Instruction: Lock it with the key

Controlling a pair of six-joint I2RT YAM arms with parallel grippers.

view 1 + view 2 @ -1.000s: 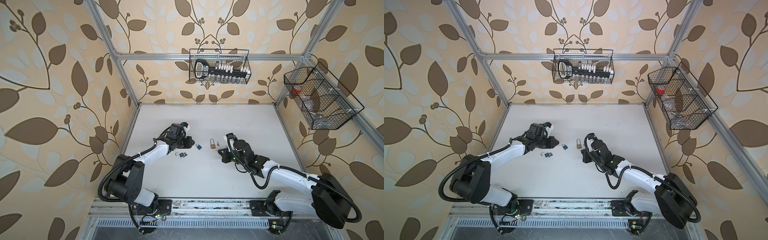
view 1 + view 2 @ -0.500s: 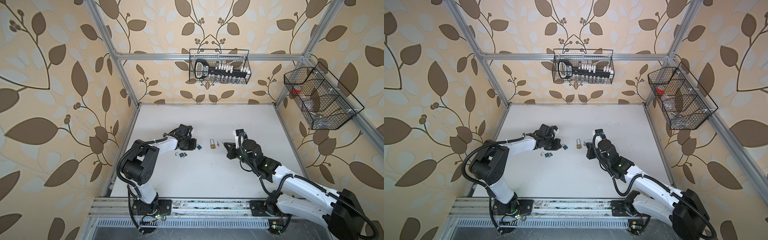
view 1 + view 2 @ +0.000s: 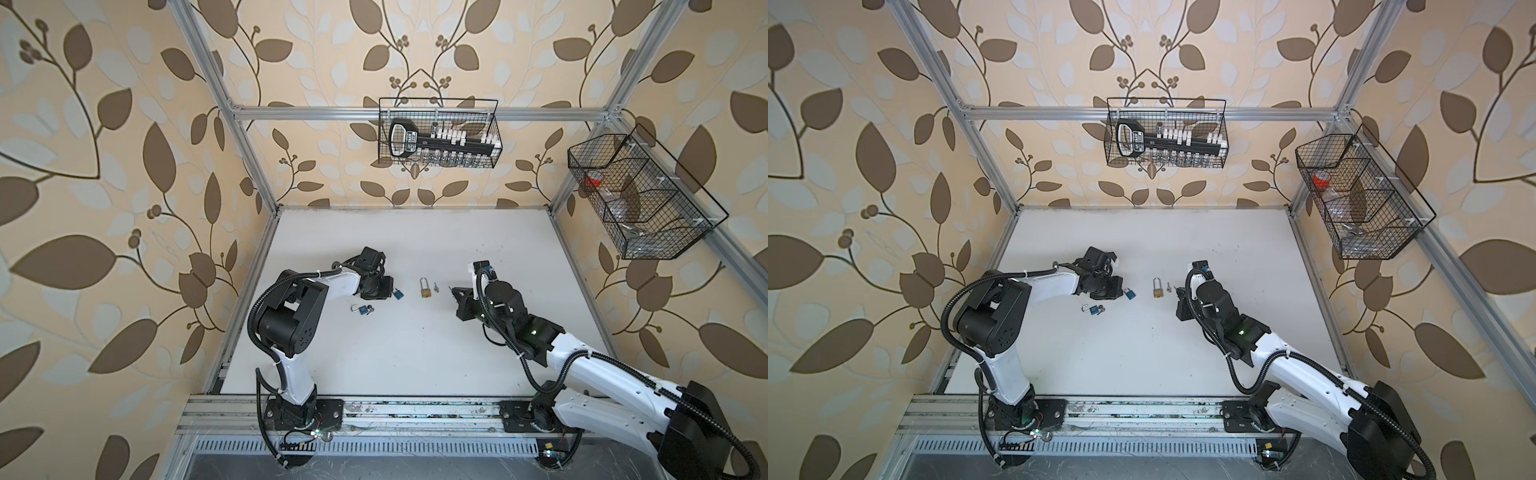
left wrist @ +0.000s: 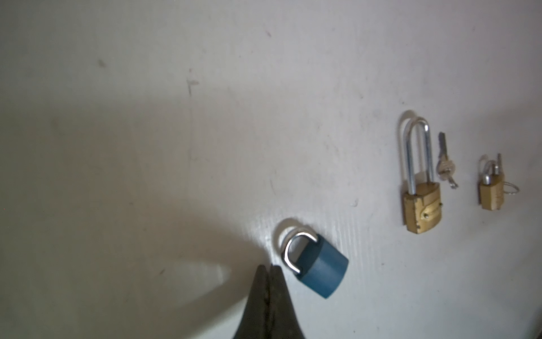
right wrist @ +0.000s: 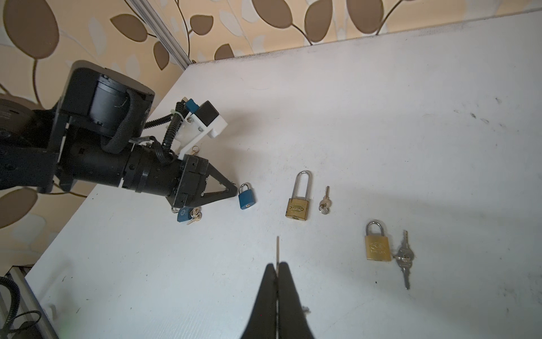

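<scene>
The white desk (image 3: 415,357) fills the floor of the framed cell. The left arm (image 3: 291,320) rises from the near left and folds over toward the middle. The right arm (image 3: 602,370) stretches in from the near right corner. Two black wire baskets hang on the walls: the far basket (image 3: 440,99), which holds a big black key-shaped rack, and the right basket (image 3: 665,243).

The left end effector (image 4: 268,268) lies low over the desk, left of centre. Its fingers are pressed together with nothing between them, and the tips are just beside the shackle of the blue padlock (image 4: 321,271), which lies flat. The right end effector (image 5: 277,267) is right of centre, pinched narrow on the held key (image 5: 277,249), a thin metal blade seen edge-on that sticks out beyond the tips.

Between the two end effectors lies the long-shackle padlock (image 3: 424,289), made of brass, with its shackle pointing far. Further right, in the wrist views, lies the short brass padlock (image 5: 377,245). On the near side of the left end effector lies the open blue padlock (image 3: 362,309), its shackle swung out.

The key bunch (image 5: 404,258) touches the right side of the short brass padlock. The loose key (image 5: 325,201) lies just right of the long-shackle padlock, apart from it. Small keys (image 3: 371,308) sit at the open blue padlock.
</scene>
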